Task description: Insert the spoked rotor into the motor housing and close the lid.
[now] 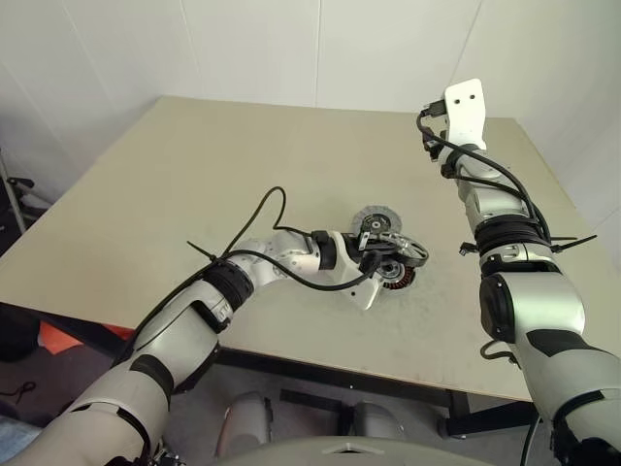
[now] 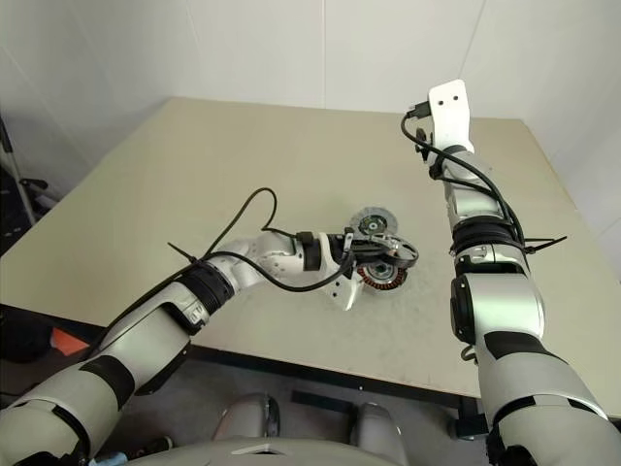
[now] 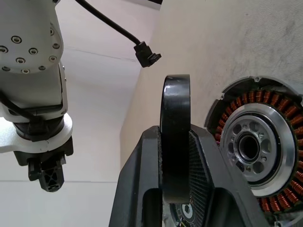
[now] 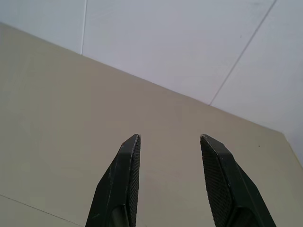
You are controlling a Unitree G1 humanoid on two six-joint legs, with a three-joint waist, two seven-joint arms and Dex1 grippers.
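On the table: beige table (image 1: 194,175), all the parts gathered near its middle.
Left gripper: the left gripper (image 3: 176,161) clamps the spoked rotor (image 3: 175,132) by its black rim, one finger on each flat face, edge-on in the left wrist view.
Rotor position: held just above the motor housing (image 3: 255,142), partly over it in the head views, wheel roughly level.
Housing: sits on the table, open side up, copper windings ringing a silvery hub.
Lid: the lid (image 1: 373,219), grey and ribbed, lies flat on the table just behind the housing, on its far side.
Right gripper: the right gripper (image 4: 170,182) hangs high over the table's far right part, fingers spread with bare tabletop between them, gripping nothing, well apart from the parts.
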